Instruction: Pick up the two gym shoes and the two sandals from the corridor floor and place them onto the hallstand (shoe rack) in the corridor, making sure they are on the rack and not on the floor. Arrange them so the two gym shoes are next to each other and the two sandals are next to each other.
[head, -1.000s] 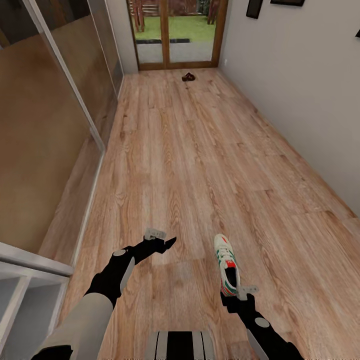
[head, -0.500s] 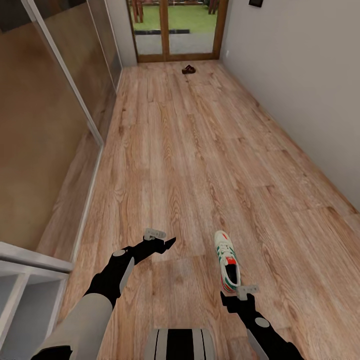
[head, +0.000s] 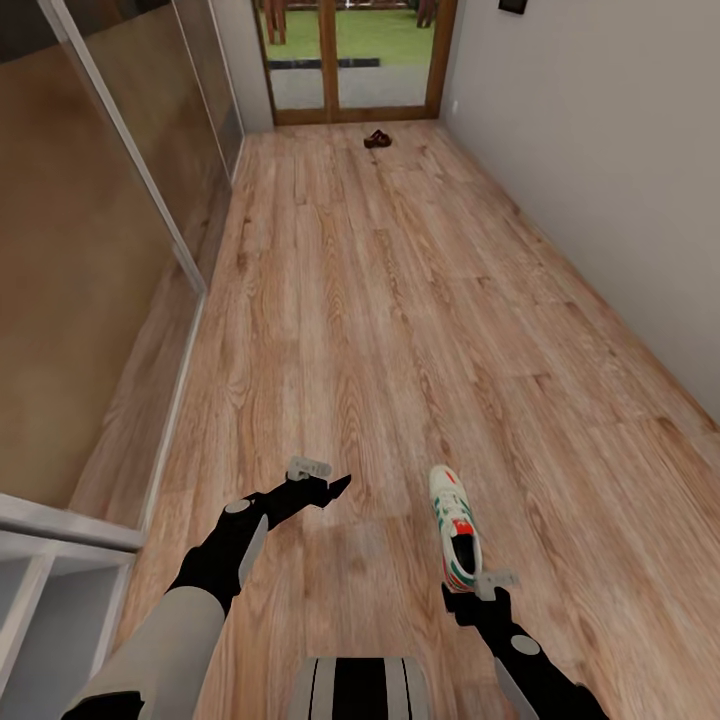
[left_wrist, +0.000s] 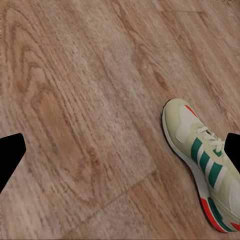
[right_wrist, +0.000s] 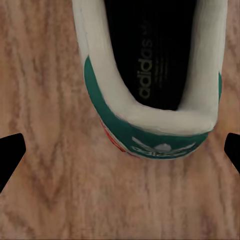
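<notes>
A white gym shoe (head: 454, 527) with green side stripes and red-orange patches lies on the corridor floor (head: 380, 330), toe pointing away from the robot and heel toward it. It sits close in front of the robot, a little to the right of centre. In the right wrist view the shoe's heel (right_wrist: 155, 135) and dark opening lie between the two dark fingertips at the picture's edges, which stand far apart with bare plank on both sides of the heel; the right gripper (head: 478, 592) is spread wide and hangs just behind the heel in the head view, holding nothing. Whether it touches the shoe cannot be told.

The left gripper (head: 330, 487) is held over the bare planks to the left of the shoe, near it but apart. In the left wrist view its fingertips (left_wrist: 10, 155) also stand wide apart, with wood grain between them and the same shoe (left_wrist: 202, 160) off to one side, so this gripper is spread and empty too.

Far down the corridor, near the glazed wooden doors (head: 345, 60), a small dark brown sandal (head: 376, 139) lies on the floor. A pale grey shelf unit (head: 40, 570) shows at the head view's lower left corner, beside a glass-fronted wall (head: 90, 250). A plain pale wall (head: 600, 180) runs along the right.
</notes>
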